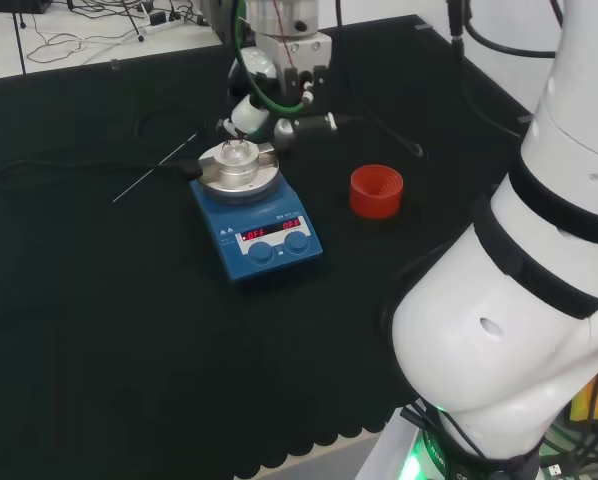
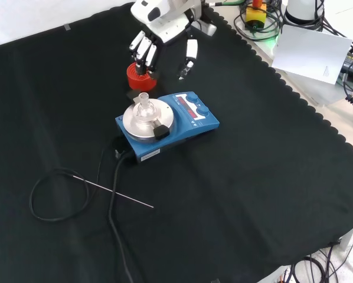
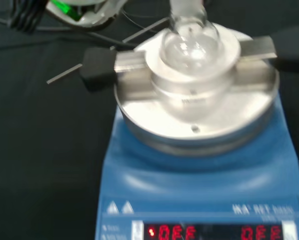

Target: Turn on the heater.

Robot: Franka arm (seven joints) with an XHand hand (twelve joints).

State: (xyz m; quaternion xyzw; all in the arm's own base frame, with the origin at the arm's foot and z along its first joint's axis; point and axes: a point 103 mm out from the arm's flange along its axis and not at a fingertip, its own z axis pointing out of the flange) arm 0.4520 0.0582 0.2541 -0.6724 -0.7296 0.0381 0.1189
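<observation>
The blue heater stands mid-cloth with a round metal plate and a small clear flask clamped on top. Two red displays are lit on its front panel above two blue knobs. The hand hangs in the air over the flask on the heater. Its fingers point down, straight and spread, and hold nothing; the thumb is apart from them. From behind the arm, the hand is above the flask. The wrist view looks down on the flask, the plate and the heater.
The red ribbed ring stands to the right of the heater in the head view. A thin metal rod and a looped black cable lie on the cloth near the heater. The arm's white links fill the head view's right.
</observation>
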